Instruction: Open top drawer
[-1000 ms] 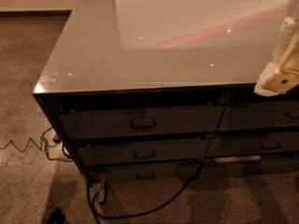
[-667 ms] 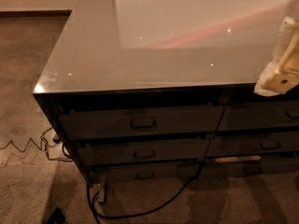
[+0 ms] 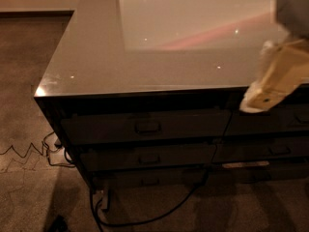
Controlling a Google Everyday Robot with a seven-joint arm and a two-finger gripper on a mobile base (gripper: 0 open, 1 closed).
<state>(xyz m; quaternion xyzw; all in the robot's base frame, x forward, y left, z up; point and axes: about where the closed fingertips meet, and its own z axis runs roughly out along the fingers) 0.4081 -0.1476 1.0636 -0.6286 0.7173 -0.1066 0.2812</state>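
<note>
Glossy countertop [image 3: 96, 57], gripper [image 3: 263, 93] at right edge, top drawer [image 3: 106, 129] below-left.

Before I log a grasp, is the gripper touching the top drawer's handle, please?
Apart: the camera view shows the gripper far to the right of the top drawer's handle, with a wide gap between them.
</note>
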